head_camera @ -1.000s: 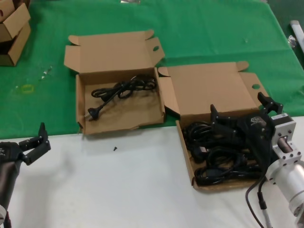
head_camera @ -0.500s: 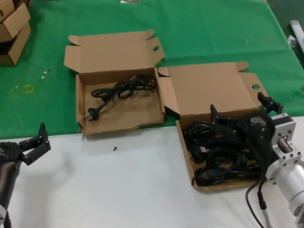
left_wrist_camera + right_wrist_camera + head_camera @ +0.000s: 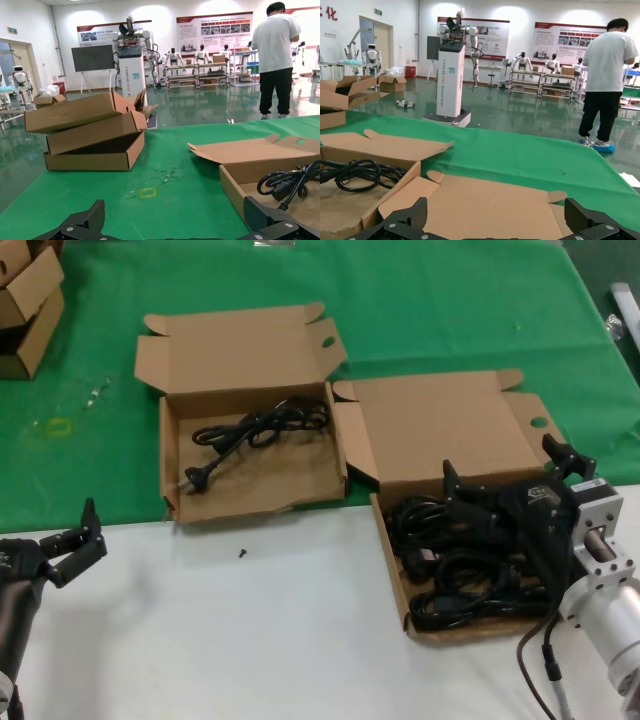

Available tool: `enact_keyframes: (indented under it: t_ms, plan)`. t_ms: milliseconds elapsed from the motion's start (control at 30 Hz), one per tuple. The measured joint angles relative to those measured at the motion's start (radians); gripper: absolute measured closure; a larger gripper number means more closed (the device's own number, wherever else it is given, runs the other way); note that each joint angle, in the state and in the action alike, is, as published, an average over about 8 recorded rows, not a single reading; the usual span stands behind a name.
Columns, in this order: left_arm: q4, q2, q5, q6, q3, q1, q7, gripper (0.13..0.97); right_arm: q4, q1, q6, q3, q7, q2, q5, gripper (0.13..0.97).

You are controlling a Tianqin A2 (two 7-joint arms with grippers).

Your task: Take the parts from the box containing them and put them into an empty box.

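The box containing the parts (image 3: 392, 570) lies at the right, lid open, with several coiled black power cables (image 3: 470, 580) inside. My right gripper (image 3: 500, 466) hovers over this box, open and empty; in the right wrist view it (image 3: 495, 205) faces the box's lid (image 3: 485, 197). The other box (image 3: 255, 502), with a sagging front wall, lies at the back left and holds one black cable (image 3: 255, 427). My left gripper (image 3: 72, 538) is open and empty over the white table at the front left, apart from both boxes. The left wrist view shows that box (image 3: 231, 186) and its cable (image 3: 287, 182).
Several stacked cardboard boxes (image 3: 25, 300) stand at the far back left on the green cloth. A small black screw (image 3: 242, 553) lies on the white table in front of the left box. A yellow mark (image 3: 57, 426) is on the cloth.
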Motion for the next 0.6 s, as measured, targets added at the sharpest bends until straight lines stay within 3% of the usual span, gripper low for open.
enact_keyframes:
  t_ms: [600]
  plan:
    - [0.000, 0.000, 0.000, 0.000, 0.000, 0.000, 0.000, 0.132, 0.000, 0.000, 0.000, 0.000, 0.000, 0.000, 0.000, 0.129]
